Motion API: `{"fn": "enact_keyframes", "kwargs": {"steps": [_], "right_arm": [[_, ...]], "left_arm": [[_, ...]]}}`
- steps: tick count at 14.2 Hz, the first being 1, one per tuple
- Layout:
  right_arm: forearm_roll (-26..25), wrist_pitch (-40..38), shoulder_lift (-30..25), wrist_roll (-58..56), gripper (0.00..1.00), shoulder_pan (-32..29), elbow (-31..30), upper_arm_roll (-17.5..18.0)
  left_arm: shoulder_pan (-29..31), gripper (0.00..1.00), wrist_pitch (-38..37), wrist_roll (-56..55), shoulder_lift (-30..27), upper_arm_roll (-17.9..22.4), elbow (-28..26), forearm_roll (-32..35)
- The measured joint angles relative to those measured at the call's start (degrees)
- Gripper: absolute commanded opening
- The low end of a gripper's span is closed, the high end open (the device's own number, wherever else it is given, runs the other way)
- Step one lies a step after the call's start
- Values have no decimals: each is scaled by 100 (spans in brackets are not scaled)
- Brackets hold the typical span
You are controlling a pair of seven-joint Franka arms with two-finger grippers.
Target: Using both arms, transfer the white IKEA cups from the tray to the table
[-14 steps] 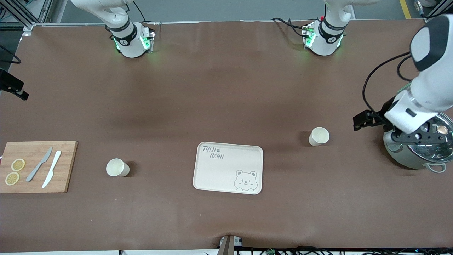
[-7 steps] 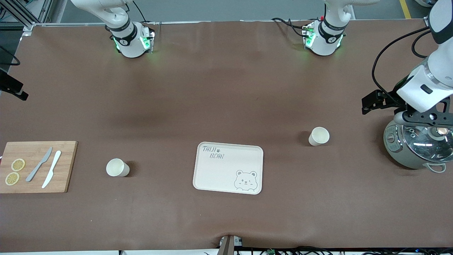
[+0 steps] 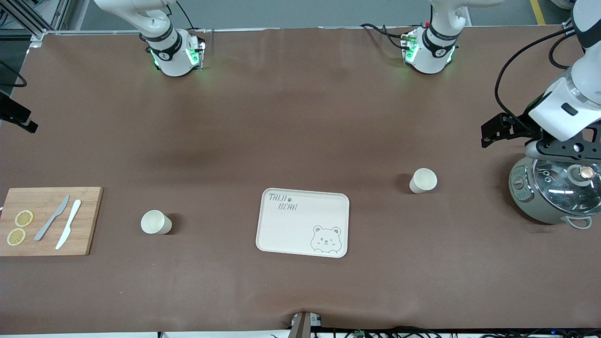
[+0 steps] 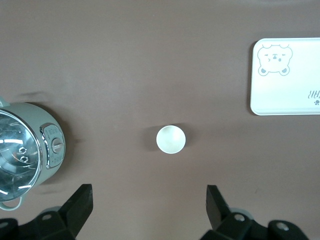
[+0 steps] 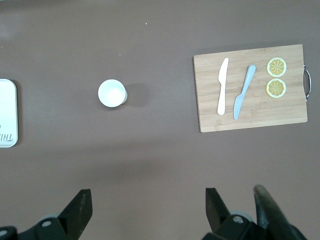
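Brown covering spreads over the whole counter, and the cream tray with its bear drawing lies near the middle of it; everything else is placed from that tray.

One white cup stands upright toward the left arm's end of the counter from the tray, a little farther from the front camera than the tray and apart from it. The second white cup stands upright toward the right arm's end, level with the tray and well apart from it. Neither cup touches the tray.

Past the first cup, at the left arm's end, sits a grey-green cooker with a glass lid. A wooden cutting board at the right arm's end carries a grey knife, a white knife and two lemon slices.

The left gripper hangs high over the counter between the cooker and the first cup, jaws spread wide and empty. The right gripper hangs high over the counter near the second cup and the board, jaws likewise wide and empty.
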Motion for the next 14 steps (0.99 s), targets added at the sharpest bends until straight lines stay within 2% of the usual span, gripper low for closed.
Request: {"fn": "enact_keyframes", "kwargs": {"steps": [14], "right_arm": [[0, -28, 2, 6, 100, -8, 0, 8]], "left_arm": [[-8, 100, 1, 14, -2, 22, 2, 366]]}}
